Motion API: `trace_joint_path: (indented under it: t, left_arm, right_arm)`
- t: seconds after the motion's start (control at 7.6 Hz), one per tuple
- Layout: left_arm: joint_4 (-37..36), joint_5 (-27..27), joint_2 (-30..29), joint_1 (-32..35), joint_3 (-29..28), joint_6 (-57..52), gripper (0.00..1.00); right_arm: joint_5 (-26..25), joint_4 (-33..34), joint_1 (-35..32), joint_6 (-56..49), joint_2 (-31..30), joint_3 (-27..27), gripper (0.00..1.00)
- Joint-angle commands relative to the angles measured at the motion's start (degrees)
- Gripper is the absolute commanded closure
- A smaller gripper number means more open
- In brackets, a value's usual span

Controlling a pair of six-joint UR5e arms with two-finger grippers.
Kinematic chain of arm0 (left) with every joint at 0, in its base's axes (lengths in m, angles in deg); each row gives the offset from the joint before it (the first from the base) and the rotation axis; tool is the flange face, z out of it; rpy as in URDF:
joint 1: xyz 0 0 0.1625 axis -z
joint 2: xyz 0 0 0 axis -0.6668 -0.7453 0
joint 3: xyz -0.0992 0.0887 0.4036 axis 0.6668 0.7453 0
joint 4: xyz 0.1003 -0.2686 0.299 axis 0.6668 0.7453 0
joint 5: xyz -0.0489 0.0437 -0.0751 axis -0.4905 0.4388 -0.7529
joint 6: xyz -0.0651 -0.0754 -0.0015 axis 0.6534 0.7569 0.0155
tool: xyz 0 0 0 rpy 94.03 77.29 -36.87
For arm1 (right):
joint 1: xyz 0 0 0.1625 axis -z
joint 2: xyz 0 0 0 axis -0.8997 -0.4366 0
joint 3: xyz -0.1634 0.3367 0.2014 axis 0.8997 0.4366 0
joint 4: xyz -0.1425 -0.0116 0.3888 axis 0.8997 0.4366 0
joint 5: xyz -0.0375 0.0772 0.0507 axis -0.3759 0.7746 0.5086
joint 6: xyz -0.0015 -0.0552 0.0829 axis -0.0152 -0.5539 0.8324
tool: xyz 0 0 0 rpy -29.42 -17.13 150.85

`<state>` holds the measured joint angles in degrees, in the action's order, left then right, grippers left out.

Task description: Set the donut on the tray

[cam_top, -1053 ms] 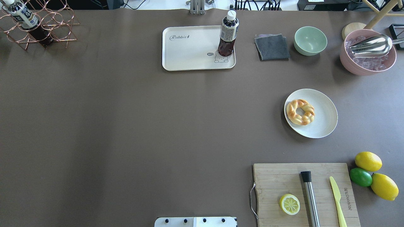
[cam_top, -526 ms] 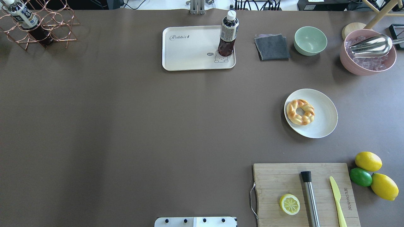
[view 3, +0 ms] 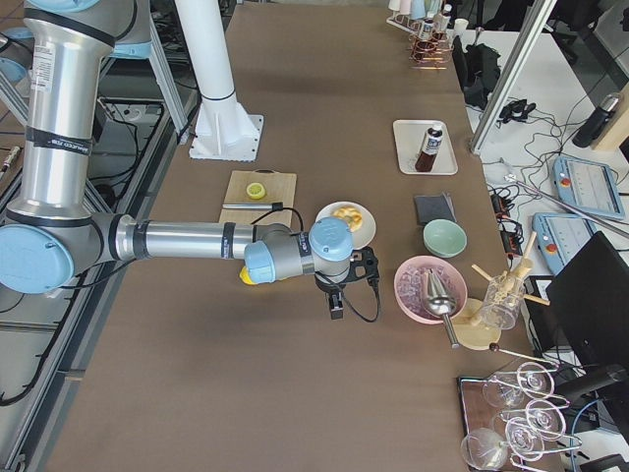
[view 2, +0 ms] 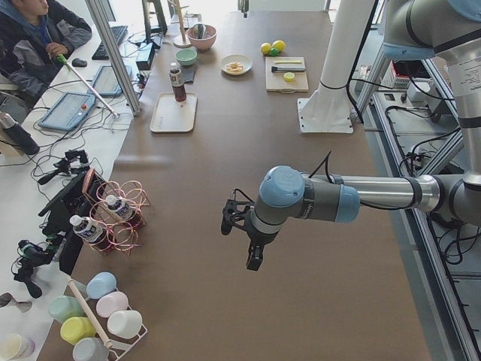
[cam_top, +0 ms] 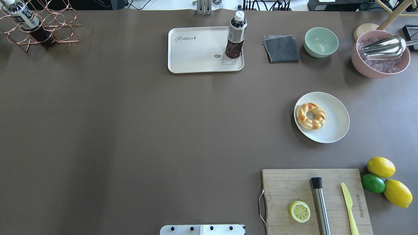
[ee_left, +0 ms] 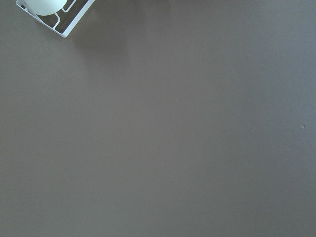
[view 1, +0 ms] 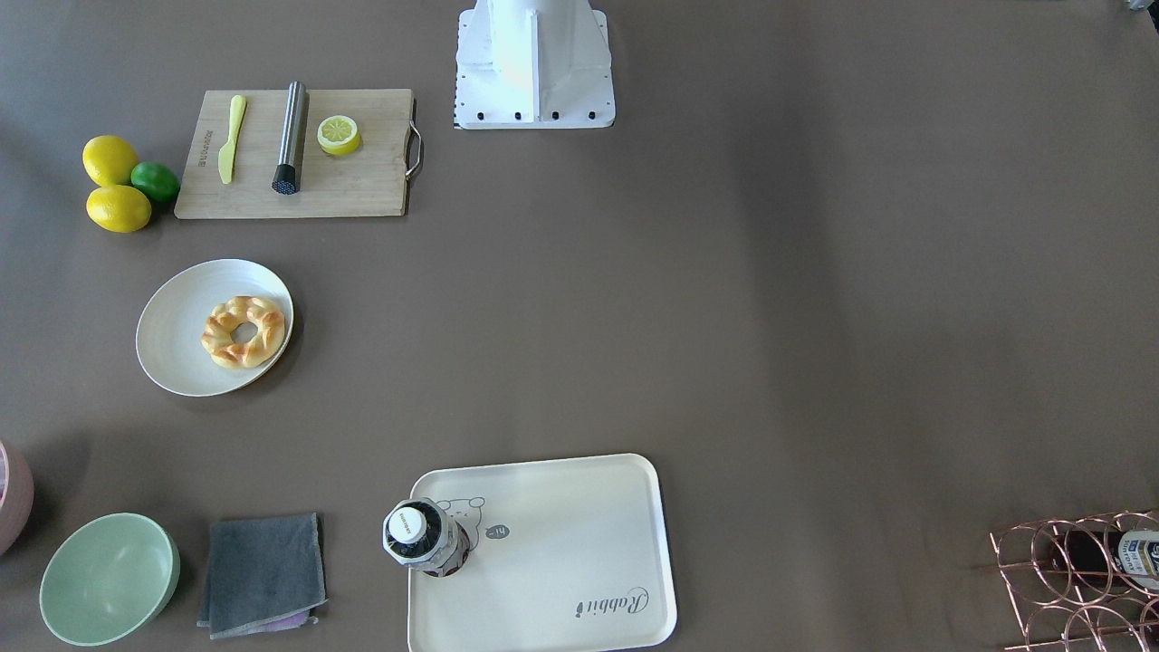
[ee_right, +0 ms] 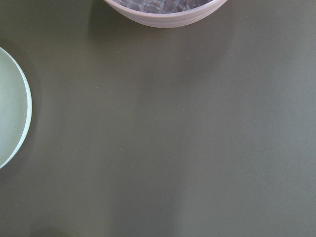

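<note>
The donut (cam_top: pixel 310 116) lies flat on the round white plate (cam_top: pixel 338 129), off-centre toward the plate's inner edge, well apart from the tray (cam_top: pixel 196 55) at the far side of the tabletop (cam_top: pixel 130 130). Neither arm enters the overhead view. The right pincer (view 3: pixel 337 303) hangs over bare tabletop to the right of the plate. It is the nearer tool, and so probably the one meant for the pickup. The left pincer (view 2: pixel 253 257) hangs far off near the cup rack. How far either pincer is open cannot be told; neither holds anything.

An upright bottle (cam_top: pixel 235 36) stands on the tray's corner nearest the donut, over the cartoon print. The rest of the tray is bare and appears to be the sensible landing area, though an approach would have to clear the bottle. A grey cloth (cam_top: pixel 281 49) and a green bowl (cam_top: pixel 321 41) lie beside the tray, and the cutting board (cam_top: pixel 294 186) sits nearer the robot.
</note>
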<state>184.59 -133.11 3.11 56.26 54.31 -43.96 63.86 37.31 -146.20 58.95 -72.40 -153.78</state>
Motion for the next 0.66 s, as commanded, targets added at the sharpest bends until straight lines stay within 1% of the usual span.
trace_joint_path:
  t: [0.0, 0.26, 0.53]
  left_arm:
    - [0.1, -0.1, 0.4, 0.0, 0.0, -0.3, 0.03]
    - [0.1, -3.4, 1.2, 0.0, 0.0, -0.3, 0.03]
    - [0.1, -3.4, 1.2, -0.2, -0.1, -0.1, 0.03]
  right_arm:
    - [0.0, -4.3, 5.2, 14.7, 2.5, 0.2, 0.0]
    - [-0.4, -10.6, 11.5, 23.5, 3.2, 1.4, 0.02]
    - [-0.3, -18.5, 15.5, 28.7, 4.7, 6.2, 0.04]
